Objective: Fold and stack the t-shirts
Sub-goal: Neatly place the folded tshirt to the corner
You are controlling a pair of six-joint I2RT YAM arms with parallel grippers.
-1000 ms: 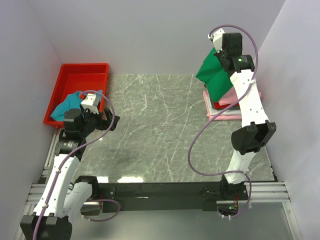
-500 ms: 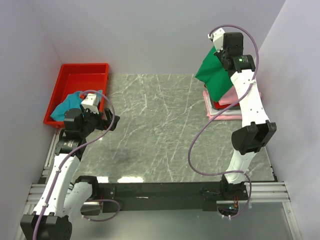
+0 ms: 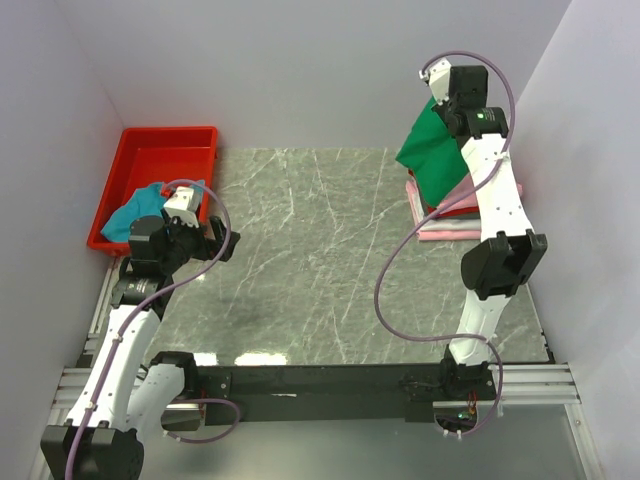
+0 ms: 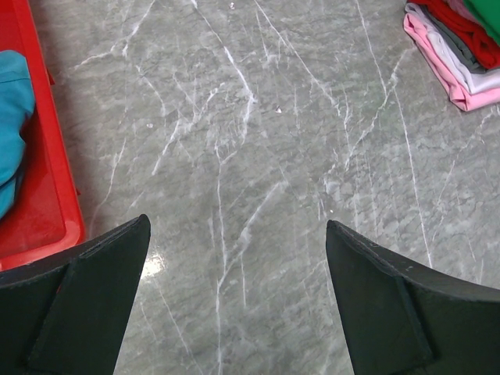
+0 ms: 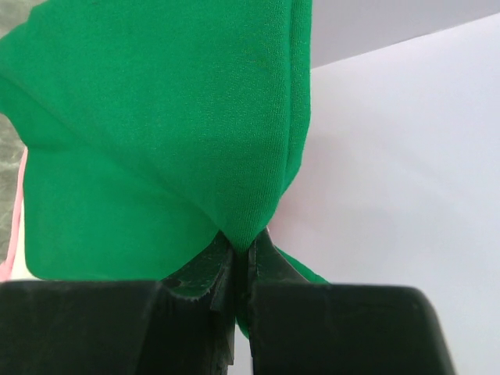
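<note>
Right gripper (image 5: pixel 241 250) is clamped tight on a pinched fold of the green t-shirt (image 3: pixel 432 160), the jaws closed with cloth squeezed between them. The shirt hangs from that pinch as a loose, bunched drape directly above the folded stack (image 3: pixel 450 224), with its lower edge reaching down to the stack's top layers.

Compared with a second ago, the right arm has swung a little toward the wall side of the stack. The wrist sits slightly farther over, the elbow has drawn in, and the hanging green cloth has moved with it. About as much of the pink t-shirt (image 3: pixel 440 232) at the bottom of the stack shows on the near side as before. The left arm has barely changed.

From the left wrist view the stack shows a red t-shirt (image 4: pixel 461 27) over a whitish one (image 4: pixel 469 66), with the pink layer lowest and a sliver of green at the very top.

Well away from the stack, across the marble table (image 3: pixel 310 250), the left gripper (image 4: pixel 238 226) hovers above bare stone with its jaws spread wide and nothing in them. Beyond it, farther still from the stack, the red tray (image 3: pixel 150 160) holds a crumpled teal-blue t-shirt (image 3: pixel 135 212). Between the stack and the tray only marble shows, though the right arm's purple cable (image 3: pixel 390 280) loops above the side nearer the stack.
</note>
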